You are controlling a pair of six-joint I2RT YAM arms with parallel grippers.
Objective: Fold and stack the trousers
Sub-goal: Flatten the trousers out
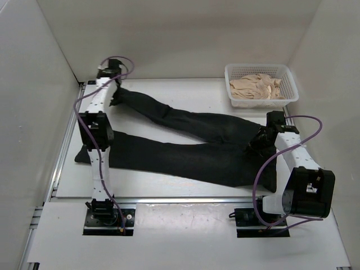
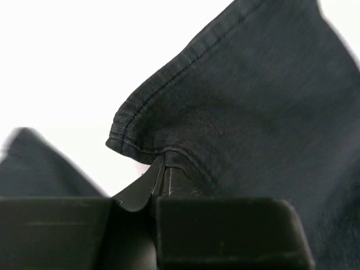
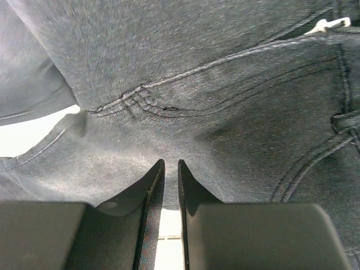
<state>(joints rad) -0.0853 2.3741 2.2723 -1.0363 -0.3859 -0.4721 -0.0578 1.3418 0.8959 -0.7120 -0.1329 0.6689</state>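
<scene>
The trousers (image 1: 185, 154) lie spread on the table (image 1: 169, 93), legs pointing left, with the left gripper (image 2: 162, 169) pinched shut on the far leg's hem and the right gripper (image 3: 169, 164) narrowed above the trousers, its hold unclear.

surface (image 1: 146, 188): white, flat | trousers (image 1: 185, 157): black, spread across the middle, waist at right, legs running left, one angled toward the far-left corner | basket (image 1: 264, 102): white mesh, far-right corner, apart from trousers
</scene>
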